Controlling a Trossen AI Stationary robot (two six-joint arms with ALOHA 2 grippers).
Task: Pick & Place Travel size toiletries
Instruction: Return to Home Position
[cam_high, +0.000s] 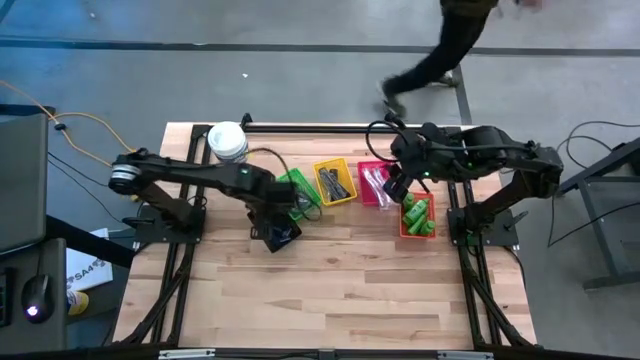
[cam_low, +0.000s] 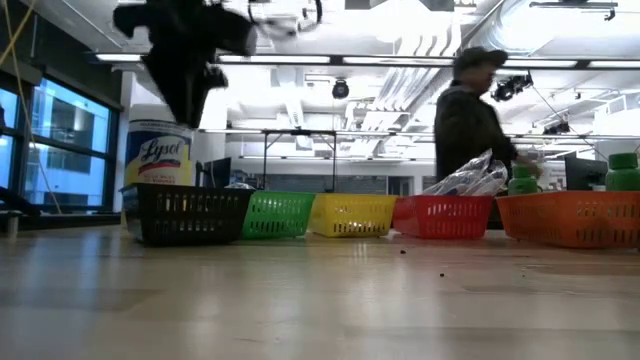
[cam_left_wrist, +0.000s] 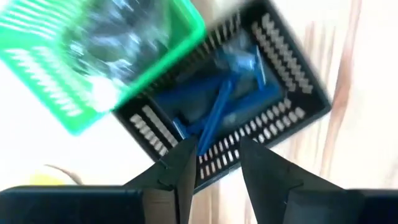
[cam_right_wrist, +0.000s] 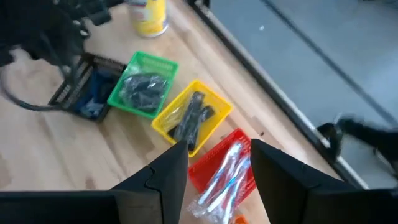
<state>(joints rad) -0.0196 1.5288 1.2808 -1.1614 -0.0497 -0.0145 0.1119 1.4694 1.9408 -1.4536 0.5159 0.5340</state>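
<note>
The toiletries lie sorted in small baskets in a row. Blue razors (cam_left_wrist: 217, 102) fill the black basket (cam_left_wrist: 283, 115). Bagged dark pieces (cam_right_wrist: 142, 88) lie in the green basket (cam_right_wrist: 163, 65), grey strips (cam_right_wrist: 193, 117) in the yellow basket (cam_right_wrist: 214, 99), clear-white packets (cam_right_wrist: 225, 171) in the red basket (cam_right_wrist: 239, 138), and green bottles (cam_high: 418, 217) in the orange basket (cam_high: 404, 232). My left gripper (cam_left_wrist: 217, 144) hangs open above the black basket, holding nothing. My right gripper (cam_right_wrist: 219, 146) is open and empty above the red basket.
A white tub with a yellow label (cam_high: 228, 141) stands at the far left of the table, behind the black basket (cam_low: 190, 213). A person (cam_low: 470, 110) walks past beyond the far edge. The near half of the wooden table (cam_high: 330, 300) holds no objects.
</note>
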